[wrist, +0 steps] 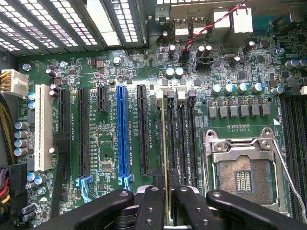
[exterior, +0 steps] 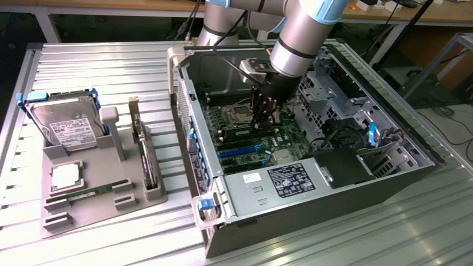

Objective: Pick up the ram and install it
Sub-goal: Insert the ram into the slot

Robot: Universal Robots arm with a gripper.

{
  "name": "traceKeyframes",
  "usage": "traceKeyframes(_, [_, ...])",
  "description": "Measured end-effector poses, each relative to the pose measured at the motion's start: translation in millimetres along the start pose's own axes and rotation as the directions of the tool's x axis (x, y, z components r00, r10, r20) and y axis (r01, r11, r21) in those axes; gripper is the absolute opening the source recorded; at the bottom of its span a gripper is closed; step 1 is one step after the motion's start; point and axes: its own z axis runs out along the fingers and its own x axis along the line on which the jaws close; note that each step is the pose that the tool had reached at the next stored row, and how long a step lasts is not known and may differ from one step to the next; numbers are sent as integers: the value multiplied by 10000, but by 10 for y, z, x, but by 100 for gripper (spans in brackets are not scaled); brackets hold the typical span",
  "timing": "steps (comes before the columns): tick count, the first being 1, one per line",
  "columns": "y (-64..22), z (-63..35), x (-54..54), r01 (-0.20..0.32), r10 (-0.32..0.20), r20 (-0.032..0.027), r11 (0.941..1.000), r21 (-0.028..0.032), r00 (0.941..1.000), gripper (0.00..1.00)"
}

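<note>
Counter [exterior: 88, 61]: ribbed silver metal, brightly lit.
Benches [exterior: 111, 4]: wooden tops, metal legs, behind.
Floor [exterior: 462, 152]: pale grey, exterior view's right.

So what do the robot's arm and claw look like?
The arm is a thick silver-grey tube with light blue joint caps and a black ring near the wrist. A small grey box sits at the wrist, with black cables alongside. The gripper is black, its slim fingers dotted with holes.

The gripper [wrist: 166, 184], clamped on the ram [wrist: 164, 139] seen edge-on, aligned along black memory slots [wrist: 182, 139] beside the open CPU socket [wrist: 242, 179] on the motherboard [wrist: 110, 72].
</note>
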Motion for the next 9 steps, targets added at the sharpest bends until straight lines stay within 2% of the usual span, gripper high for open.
traceKeyframes(9, [-4, 29, -2, 2, -2, -8, 10000, -1, 10000, 15])
